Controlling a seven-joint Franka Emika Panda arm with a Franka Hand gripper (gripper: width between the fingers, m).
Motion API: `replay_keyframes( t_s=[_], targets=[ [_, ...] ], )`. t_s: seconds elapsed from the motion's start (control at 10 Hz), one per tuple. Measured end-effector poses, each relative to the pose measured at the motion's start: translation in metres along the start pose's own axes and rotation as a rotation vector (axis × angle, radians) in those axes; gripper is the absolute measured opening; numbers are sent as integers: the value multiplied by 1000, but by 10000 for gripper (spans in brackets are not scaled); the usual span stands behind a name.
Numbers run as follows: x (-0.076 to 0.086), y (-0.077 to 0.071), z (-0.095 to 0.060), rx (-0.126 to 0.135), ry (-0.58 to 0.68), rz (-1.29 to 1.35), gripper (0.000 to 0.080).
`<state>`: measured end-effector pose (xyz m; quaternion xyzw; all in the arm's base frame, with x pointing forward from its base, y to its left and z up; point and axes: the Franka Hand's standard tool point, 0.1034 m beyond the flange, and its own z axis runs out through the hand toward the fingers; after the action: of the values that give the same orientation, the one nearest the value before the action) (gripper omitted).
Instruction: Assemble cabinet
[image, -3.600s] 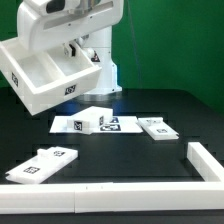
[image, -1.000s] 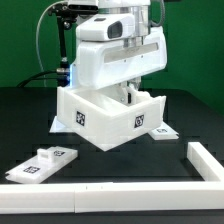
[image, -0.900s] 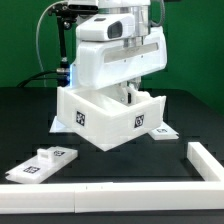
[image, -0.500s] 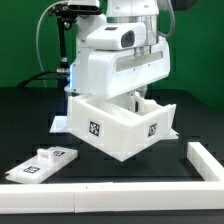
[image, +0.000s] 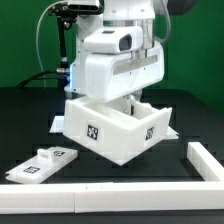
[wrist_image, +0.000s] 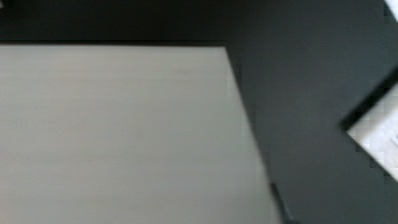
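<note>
cabinet box body (image: 110, 135) turned a little further | claw (image: 134, 102) clamped on its wall, holding it tilted above table (image: 195, 122)

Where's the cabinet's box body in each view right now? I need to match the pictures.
Exterior view: box body at centre, tilted, apparently raised off the black table.
Wrist view: probably the large blurred pale surface filling much of the frame.
Shared landmark: the black table, the dark area in the wrist view.
</note>
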<state>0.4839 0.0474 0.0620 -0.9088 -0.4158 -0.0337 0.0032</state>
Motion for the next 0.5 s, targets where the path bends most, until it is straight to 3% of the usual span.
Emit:
replay_keyframes(
  t_s=[0.1, 0.2, 0.3, 0.5],
  targets=[
    [11, -10, 1, -42, 23, 36, 31],
    [12, -19, 2, -47, 19, 94, 31],
    [13, -20, 3, -72, 24, 69, 31],
    [10, -19, 5, -68, 17, 70, 31]
  ],
)
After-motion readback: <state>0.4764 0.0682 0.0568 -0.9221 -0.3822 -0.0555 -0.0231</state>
